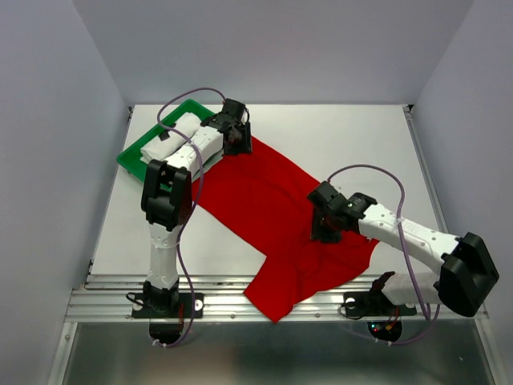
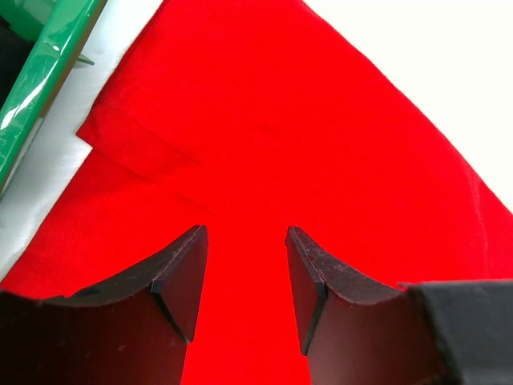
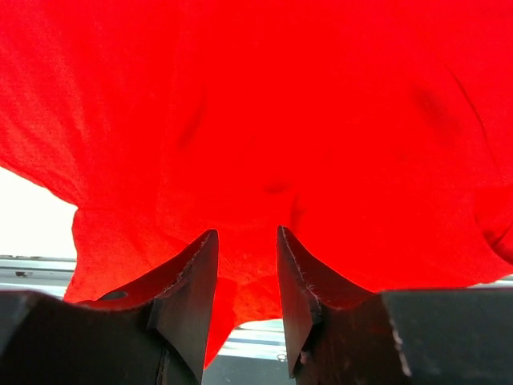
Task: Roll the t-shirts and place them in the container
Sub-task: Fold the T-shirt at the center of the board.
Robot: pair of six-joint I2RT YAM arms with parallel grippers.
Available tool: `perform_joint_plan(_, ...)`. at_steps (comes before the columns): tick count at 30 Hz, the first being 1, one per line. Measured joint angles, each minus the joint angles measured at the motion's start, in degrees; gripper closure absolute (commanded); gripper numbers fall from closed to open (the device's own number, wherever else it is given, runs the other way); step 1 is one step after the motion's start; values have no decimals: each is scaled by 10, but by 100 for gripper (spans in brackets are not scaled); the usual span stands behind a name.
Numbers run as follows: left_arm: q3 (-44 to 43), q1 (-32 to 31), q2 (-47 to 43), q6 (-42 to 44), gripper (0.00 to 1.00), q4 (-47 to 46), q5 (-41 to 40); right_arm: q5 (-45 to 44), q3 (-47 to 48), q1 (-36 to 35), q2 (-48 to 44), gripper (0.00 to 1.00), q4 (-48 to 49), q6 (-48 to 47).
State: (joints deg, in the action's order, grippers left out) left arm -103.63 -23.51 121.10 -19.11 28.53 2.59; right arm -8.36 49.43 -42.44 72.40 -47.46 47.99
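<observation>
Under left claw, right claw: t-shirt spread.

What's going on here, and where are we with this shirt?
Two robot arms are working on a red t-shirt. It lies spread flat and diagonally across the table and is not yet rolled. The left hand is open over the shirt's far end, beside a green tray that holds a white bundle. The right hand is open over the near end, where the cloth hangs past the table's edge.
</observation>
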Motion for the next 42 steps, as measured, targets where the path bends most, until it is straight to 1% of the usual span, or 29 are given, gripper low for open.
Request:
perform_joint_plan(4,0,0,0,0,45,0,0,5,12,0,28,60,12,-4)
perform_joint_plan(9,0,0,0,0,45,0,0,12,32,0,88,61,46,-17)
perform_joint_plan(12,0,0,0,2,45,1,-1,15,31,0,112,59,51,-23)
perform_joint_plan(15,0,0,0,6,45,3,-1,5,27,10,97,54,44,-29)
perform_joint_plan(17,0,0,0,8,45,5,-2,0,20,38,65,51,39,-35)
perform_joint_plan(20,0,0,0,9,45,5,0,-17,8,127,-6,50,24,-42)
perform_joint_plan(22,0,0,0,9,45,4,4,-30,6,175,-35,50,16,-45)
perform_joint_plan(24,0,0,0,9,45,4,8,-37,6,205,-44,50,11,-45)
perform_joint_plan(32,0,-2,7,9,46,-10,37,-56,-14,330,-8,52,23,-32)
perform_joint_plan(37,-4,-3,54,9,46,-20,54,-66,-54,413,32,52,50,-42)
perform_joint_plan(42,-7,-4,85,10,46,-20,61,-85,-57,440,71,53,83,-56)
